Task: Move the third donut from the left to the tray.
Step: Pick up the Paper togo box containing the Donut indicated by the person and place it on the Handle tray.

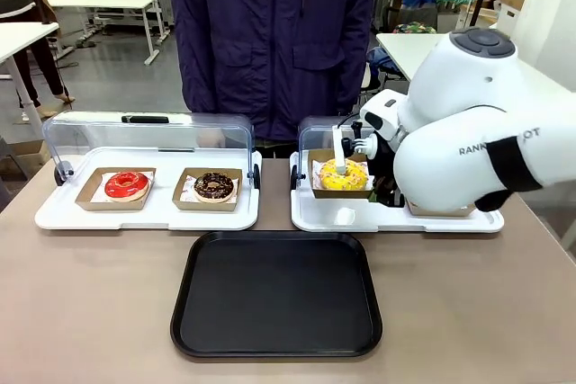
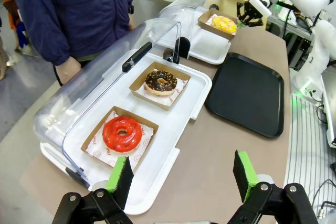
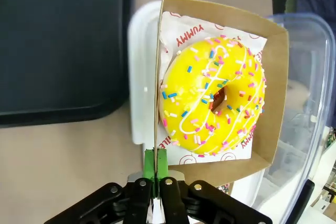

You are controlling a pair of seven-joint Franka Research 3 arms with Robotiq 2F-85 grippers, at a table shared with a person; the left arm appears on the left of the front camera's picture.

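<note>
The yellow-iced donut [image 3: 212, 95] with coloured sprinkles sits in its brown cardboard square [image 3: 273, 82], lifted a little above the right-hand white tray [image 1: 396, 219] beside its raised clear lid [image 1: 317, 130]. The right gripper [image 3: 156, 163] has its green pads pressed together on one side wall of that cardboard square. The black tray [image 1: 277, 292] lies on the table [image 1: 90, 312] just in front, nearer the robot. The left gripper [image 2: 181, 177] hangs above the table edge with its fingers spread wide, holding nothing, near the other white tray [image 2: 173, 145] carrying a red donut [image 2: 121, 133] and a chocolate one [image 2: 160, 81].
</note>
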